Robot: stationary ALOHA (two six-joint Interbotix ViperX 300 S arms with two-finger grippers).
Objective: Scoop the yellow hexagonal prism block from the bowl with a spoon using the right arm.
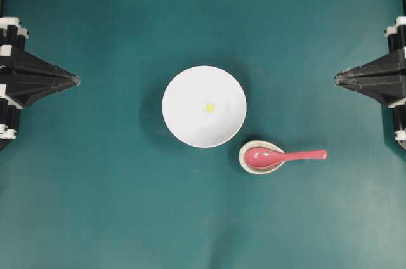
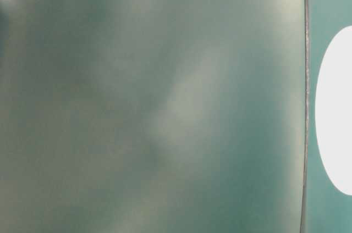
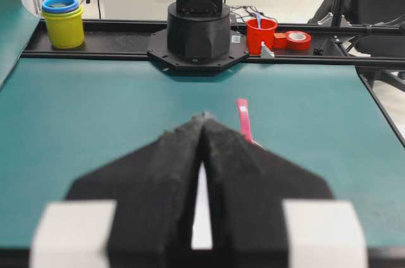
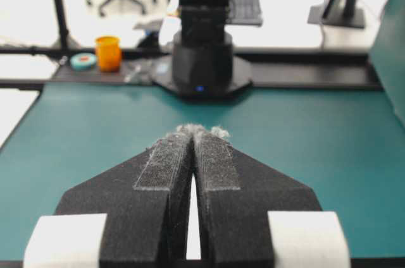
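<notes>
Two things ahead of my right gripper, closed, empty: spoon handle nearest, pointing my way; bowl beyond. Open first, pinch handle end, keep scoop level.

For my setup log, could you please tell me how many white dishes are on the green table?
2. The bowl sits at the table's middle, holding the yellow block; the small speckled spoon rest lies beside it toward the lower right, under the spoon's scoop. Nothing appears hidden.
</notes>
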